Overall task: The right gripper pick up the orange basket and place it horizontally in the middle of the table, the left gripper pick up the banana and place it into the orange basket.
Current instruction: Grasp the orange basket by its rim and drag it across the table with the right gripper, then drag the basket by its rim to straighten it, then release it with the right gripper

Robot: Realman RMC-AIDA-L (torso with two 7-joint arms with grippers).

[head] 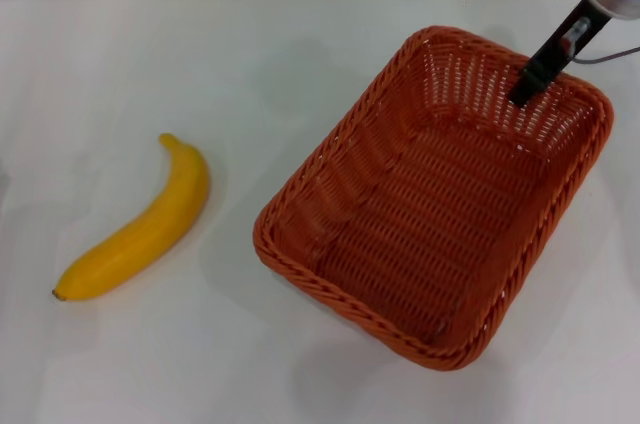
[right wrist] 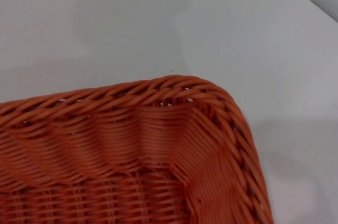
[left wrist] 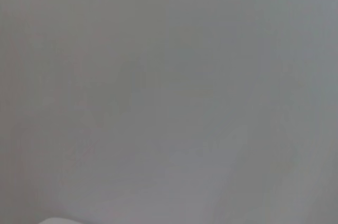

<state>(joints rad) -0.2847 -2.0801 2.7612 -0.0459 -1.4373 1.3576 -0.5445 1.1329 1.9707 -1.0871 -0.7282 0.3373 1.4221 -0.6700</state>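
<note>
From my head camera I see the orange basket sitting on the white table, over at about 3 o'clock from the middle of my view. It sits at a slant, with one corner pointing up toward 1 o'clock and its open side up. The right gripper reaches down from 1 o'clock, from the arm with the blue light, and its black tip is at the far rim of the basket, nearer the right-hand corner. I cannot tell if its fingers are spread or pinching the rim, because I only see one dark bar there. My right wrist camera shows the rounded top corner of the basket up close, with the braided rim and the bare table past it. The banana lies flat on the table at 9 o'clock, well apart from the basket, stem end up and dark tip down toward 8 o'clock. I see no words or labels on anything. My left wrist camera shows only plain grey, and the left gripper is nowhere in my views.
</note>
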